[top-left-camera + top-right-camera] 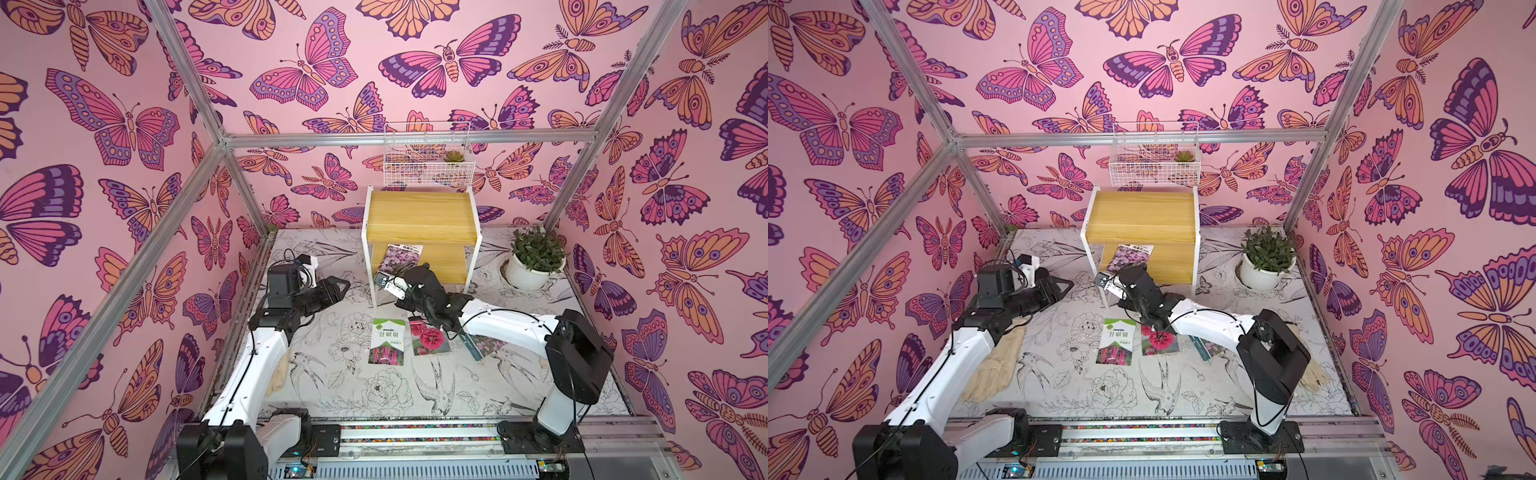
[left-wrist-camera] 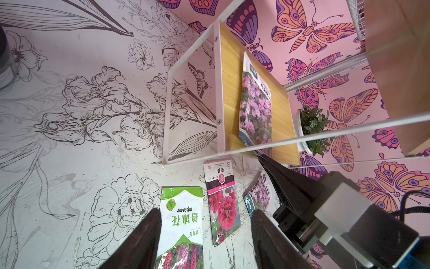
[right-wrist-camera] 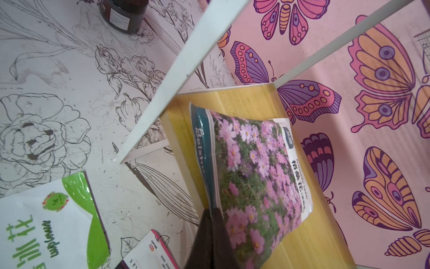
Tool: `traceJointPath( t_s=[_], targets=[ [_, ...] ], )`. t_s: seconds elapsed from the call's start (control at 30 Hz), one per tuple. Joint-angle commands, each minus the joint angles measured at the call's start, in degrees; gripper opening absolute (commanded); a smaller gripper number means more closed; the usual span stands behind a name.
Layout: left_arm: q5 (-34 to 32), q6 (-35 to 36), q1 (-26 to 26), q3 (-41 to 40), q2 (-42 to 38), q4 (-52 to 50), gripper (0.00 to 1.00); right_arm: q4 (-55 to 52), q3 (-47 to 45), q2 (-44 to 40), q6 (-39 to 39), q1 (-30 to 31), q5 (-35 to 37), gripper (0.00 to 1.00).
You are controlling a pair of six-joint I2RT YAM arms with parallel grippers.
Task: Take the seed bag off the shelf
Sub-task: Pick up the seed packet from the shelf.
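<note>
- On the lower board of the shelf (image 1: 419, 216) the seed bag (image 3: 253, 177) lies flat, pink flowers up, its near edge reaching the board's front edge.
- The right gripper (image 3: 213, 217) has its jaws pinched together on that near edge, as the right wrist view shows; the bag has not yet left the board.
- The step in hand looks like the grasp itself, just made.
- The left gripper (image 2: 206, 229) hovers over the table (image 1: 316, 374) beside the shelf, jaws a little apart and empty.
- Three other bags lie on the table: green (image 1: 387, 340), red (image 1: 429, 337), and one partly under the right arm (image 1: 484, 347).
- Next move, likely: draw the bag out toward the front, staying below the upper board and clear of the white leg (image 1: 372, 270), then set it down on bare table.
</note>
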Motion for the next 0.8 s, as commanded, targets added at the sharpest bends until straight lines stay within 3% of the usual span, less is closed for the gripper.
traceJointPath(
  t_s=[0.0,0.37,0.77],
  targets=[
    [0.72,0.98,0.49,-0.72,-0.58,-1.39,0.64,0.04,-0.85,-1.72,1.23,-0.63,1.15,0.00],
    [0.48,1.00,0.49,-0.45,-0.51,-1.42,0.64,-1.56,-3.98,-8.90,2.54,1.78,0.44,0.00],
    [1.08,1.69,3.30,5.73,1.45,-3.46,0.65,-6.45,-12.90,-23.68,10.95,16.28,9.14,0.00]
  ],
)
